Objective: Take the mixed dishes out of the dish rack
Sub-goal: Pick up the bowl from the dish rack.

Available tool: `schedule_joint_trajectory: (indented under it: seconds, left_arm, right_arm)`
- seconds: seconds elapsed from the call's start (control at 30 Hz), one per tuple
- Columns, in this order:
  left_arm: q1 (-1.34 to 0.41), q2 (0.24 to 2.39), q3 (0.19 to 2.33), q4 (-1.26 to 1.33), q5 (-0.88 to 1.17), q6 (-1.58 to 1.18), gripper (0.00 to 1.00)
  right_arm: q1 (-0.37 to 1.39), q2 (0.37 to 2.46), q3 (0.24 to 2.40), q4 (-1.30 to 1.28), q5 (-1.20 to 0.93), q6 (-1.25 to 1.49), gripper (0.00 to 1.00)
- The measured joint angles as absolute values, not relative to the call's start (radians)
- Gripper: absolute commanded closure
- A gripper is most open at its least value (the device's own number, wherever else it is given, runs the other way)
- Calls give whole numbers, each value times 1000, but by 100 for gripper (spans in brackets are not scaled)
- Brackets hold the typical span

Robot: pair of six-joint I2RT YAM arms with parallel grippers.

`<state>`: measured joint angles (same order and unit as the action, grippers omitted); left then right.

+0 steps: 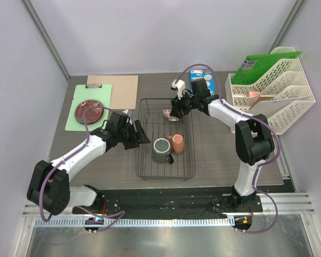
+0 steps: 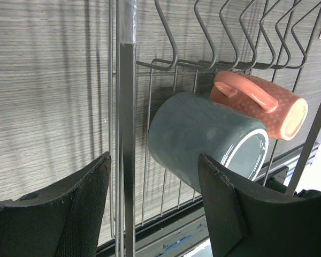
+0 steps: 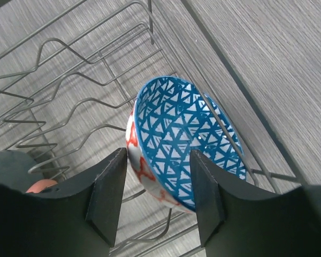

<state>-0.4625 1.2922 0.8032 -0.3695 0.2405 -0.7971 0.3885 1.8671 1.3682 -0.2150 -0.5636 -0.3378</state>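
The biggest worry is the dish rack [image 1: 166, 168] itself. The left tool [image 1: 140, 134] hangs wide open right over the rack's 9 o'clock wall, and one thin wire runs between its fingers. If it goes down from here it may catch that wire and drag or tip the whole rack. Next is the grey-green mug [image 2: 203, 142] in the middle of the rack. It is round and smooth, so it could slip from a grip. It also touches the salmon-pink cup [image 2: 259, 104], so a bump to one would push the other. The small bowl [image 3: 182, 139] leans on its edge between the wires at the rack's 12 o'clock end. The right tool [image 3: 158, 152] has one finger on each side of the bowl's thin wall, and the jaws look apart and not yet squeezing. A pinch on such a thin edge could slide off, or the bowl could snag on a wire and drop. The small dark red plate [image 1: 89, 111] is safe out at 10 o'clock, on a green board [image 1: 96, 90]. The room is a plain box of pale grey walls [image 1: 166, 37]. The surface [image 1: 219, 155] is dark grey with fine lines. A white file tray [image 1: 273, 101] stands at 2 o'clock, a brown board [image 1: 117, 88] lies at 11, and a blue carton [image 1: 199, 75] sits at 1.
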Motion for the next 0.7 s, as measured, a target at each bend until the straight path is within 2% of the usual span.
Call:
schedule_joint_trajectory:
  seconds: [0.07, 0.1, 0.17, 0.2, 0.27, 0.3, 0.7]
  left_arm:
    - [-463, 1299, 803, -369, 246, -802, 34]
    - [-463, 1301, 803, -368, 247, -804, 35]
    - [-463, 1307, 803, -365, 248, -804, 35]
    - [-463, 1309, 803, -363, 249, -804, 35]
    - [-463, 1312, 803, -360, 252, -804, 35]
    - [-463, 1314, 803, -357, 253, -804, 35]
    - [-463, 1332, 803, -350, 266, -807, 35]
  right_arm:
    - [389, 1877, 1375, -215, -566, -343, 57]
    - [389, 1879, 1378, -218, -571, -347, 67]
    - [390, 1884, 1383, -217, -594, -359, 75]
    - [391, 1886, 1387, -215, -609, -359, 86]
    - [395, 1886, 1389, -213, -614, -364, 97]
    - [398, 1889, 1389, -213, -621, -366, 99]
    - [395, 1901, 1413, -250, -635, -352, 99]
